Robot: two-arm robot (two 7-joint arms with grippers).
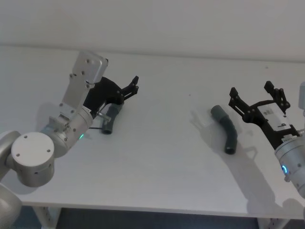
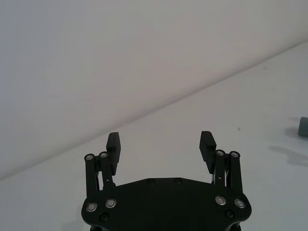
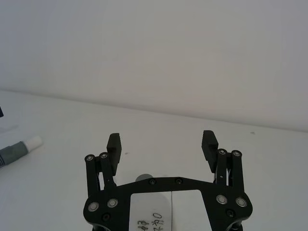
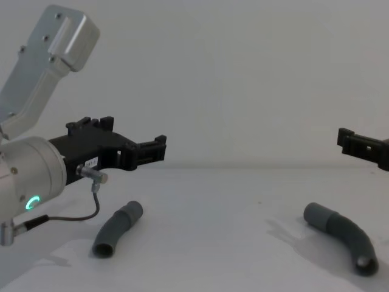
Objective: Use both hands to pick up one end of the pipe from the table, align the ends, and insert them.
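Observation:
Two dark-grey curved pipe pieces lie apart on the white table (image 1: 157,162). The left piece (image 1: 108,122) (image 4: 118,229) rests below my left gripper (image 1: 131,88) (image 2: 160,141) (image 4: 146,146), which hovers open above it, holding nothing. The right piece (image 1: 227,130) (image 4: 344,237) lies just left of my right gripper (image 1: 255,93) (image 3: 161,142) (image 4: 358,145), also open and raised off the table. In the right wrist view the far piece (image 3: 17,150) shows a white tip, and a grey end (image 3: 143,177) of the near piece peeks out under the gripper body.
A plain white wall rises behind the table's back edge. The table's front edge (image 1: 157,210) runs along the bottom of the head view. A wide bare stretch of table separates the two pieces. A thin cable (image 4: 73,216) loops under my left wrist.

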